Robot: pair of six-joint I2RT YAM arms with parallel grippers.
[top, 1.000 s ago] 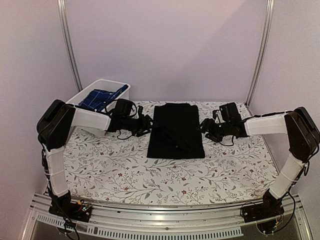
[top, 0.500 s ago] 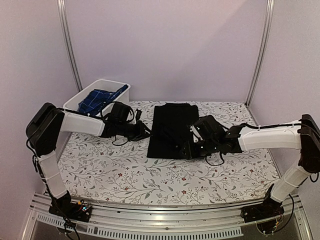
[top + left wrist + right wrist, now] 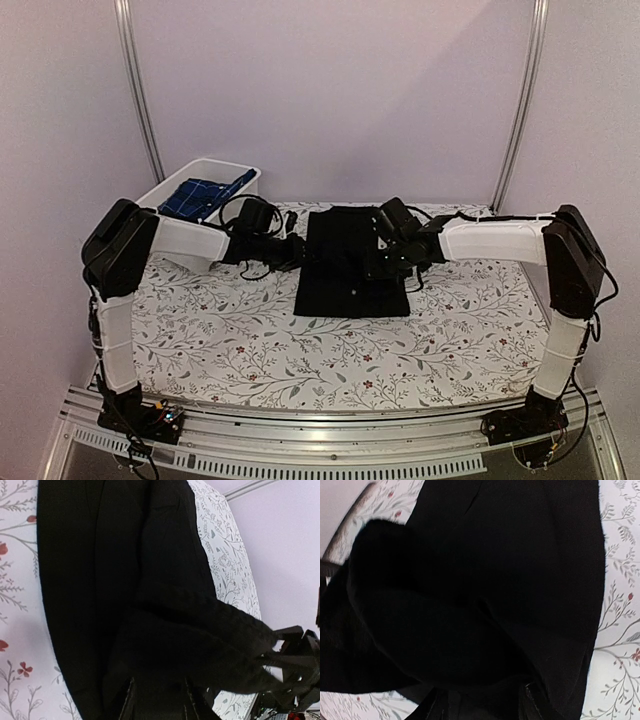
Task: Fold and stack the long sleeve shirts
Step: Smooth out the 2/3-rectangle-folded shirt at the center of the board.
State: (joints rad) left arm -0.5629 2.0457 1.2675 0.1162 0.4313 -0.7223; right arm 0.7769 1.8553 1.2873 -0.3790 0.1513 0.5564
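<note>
Nearest me runs the flower-printed table [image 3: 250,350], and at its middle lies the black shirt [image 3: 345,295], folded into a long rectangle with its near end flat. Both arms reach in over its far half, one from each side. The left gripper [image 3: 296,250] sits at the shirt's left edge and the right gripper [image 3: 380,262] is over its right part. In the wrist views, each has its jaws open above the black cloth. Far left, the plaid shirt [image 3: 200,195] lies heaped in the white tub [image 3: 160,190].
</note>
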